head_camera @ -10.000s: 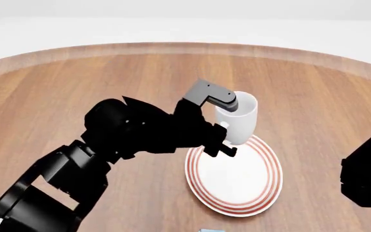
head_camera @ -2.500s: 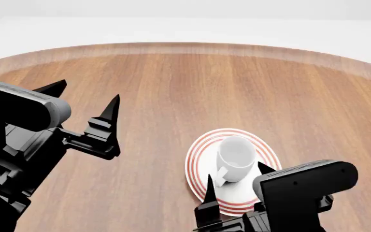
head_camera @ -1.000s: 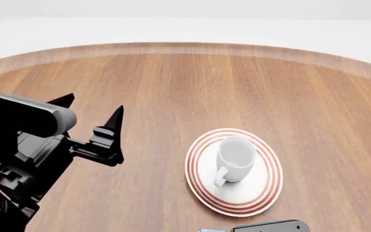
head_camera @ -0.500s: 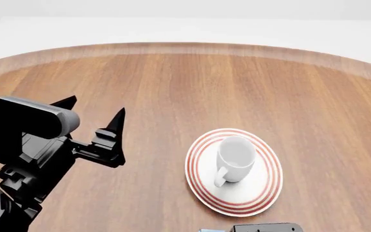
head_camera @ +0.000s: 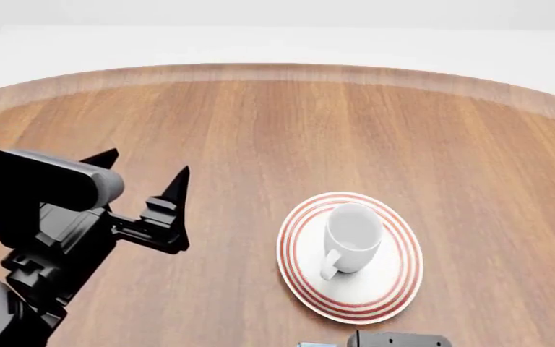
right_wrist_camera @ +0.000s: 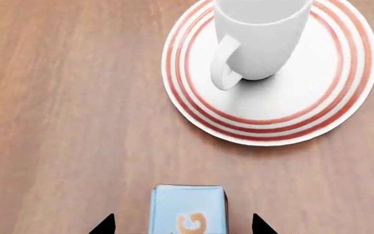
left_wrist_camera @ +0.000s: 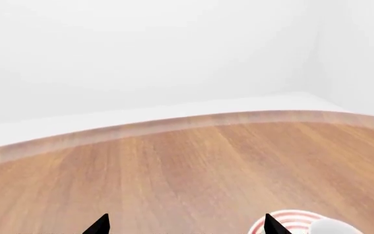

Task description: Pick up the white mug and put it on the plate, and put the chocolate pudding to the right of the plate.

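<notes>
near the front edge of the table (head_camera: 258,123), close to the robot, the chocolate pudding (right_wrist_camera: 188,210) lies on the wood with its light-blue face up, just in front of the plate (right_wrist_camera: 343,109) and apart from it. the white mug (right_wrist_camera: 260,36) stands upright on the plate, handle toward the carton, so that half of the task looks done.

the right gripper (right_wrist_camera: 181,227) hangs over the carton, its two dark fingertips spread apart, one on either side of it and touching nothing. in the head view only a sliver of this arm shows at the front edge. the left gripper (head_camera: 142,177) is held up over the left part of the table, well apart from the plate, fingers open and empty.

the carton is probably light and fairly stiff, though its thin walls could dent under a hard squeeze, and its printed skin may be a little slick. i judge the best hold is across the two long sides, low and centred, with the tips closing squarely so it does not twist. it must then go to the right of the plate without nudging the mug.
</notes>
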{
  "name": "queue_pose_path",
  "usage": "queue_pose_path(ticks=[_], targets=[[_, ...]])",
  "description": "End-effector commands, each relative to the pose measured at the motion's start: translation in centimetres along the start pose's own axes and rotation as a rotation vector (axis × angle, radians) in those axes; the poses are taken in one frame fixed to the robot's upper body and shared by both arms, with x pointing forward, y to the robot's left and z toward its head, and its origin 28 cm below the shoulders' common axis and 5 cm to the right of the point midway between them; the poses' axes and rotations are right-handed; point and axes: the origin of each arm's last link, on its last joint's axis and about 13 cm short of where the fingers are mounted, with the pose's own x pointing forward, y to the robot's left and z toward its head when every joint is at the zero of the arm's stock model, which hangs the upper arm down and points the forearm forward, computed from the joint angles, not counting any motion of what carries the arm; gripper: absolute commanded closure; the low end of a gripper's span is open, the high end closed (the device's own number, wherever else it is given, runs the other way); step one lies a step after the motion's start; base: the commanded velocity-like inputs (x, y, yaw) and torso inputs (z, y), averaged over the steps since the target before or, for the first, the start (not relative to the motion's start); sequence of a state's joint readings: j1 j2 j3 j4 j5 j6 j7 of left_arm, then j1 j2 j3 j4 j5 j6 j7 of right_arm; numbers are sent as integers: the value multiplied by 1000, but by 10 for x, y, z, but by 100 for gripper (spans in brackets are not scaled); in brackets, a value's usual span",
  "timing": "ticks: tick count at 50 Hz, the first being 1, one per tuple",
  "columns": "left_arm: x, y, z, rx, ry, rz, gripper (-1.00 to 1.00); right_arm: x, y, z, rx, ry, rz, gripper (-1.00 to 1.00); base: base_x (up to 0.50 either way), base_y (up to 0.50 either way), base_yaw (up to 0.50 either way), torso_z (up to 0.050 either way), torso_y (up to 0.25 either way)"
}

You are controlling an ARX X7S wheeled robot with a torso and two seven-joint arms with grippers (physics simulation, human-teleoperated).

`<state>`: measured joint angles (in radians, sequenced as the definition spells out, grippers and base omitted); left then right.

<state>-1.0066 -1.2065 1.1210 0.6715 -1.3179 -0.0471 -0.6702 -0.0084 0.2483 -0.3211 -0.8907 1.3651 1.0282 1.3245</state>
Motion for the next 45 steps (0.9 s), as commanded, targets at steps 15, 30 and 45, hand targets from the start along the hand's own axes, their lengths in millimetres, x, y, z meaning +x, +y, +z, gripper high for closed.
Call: queue_pose_path(ticks=[15,30,45], targets=[[6,-1,-5,-18,-25,-35,-100,13,0,-14,-26,48,-5,-100,0,0,0,0,0],[7,-2,-7,-20,-21,-37,-100,18,0,-20,-50,67,-3,-100,0,0,0,0,0],[7,-2,-8,-25,-17,-35,-100,18,0,-21,-72,68,-4,100,0,0,0,0,0]])
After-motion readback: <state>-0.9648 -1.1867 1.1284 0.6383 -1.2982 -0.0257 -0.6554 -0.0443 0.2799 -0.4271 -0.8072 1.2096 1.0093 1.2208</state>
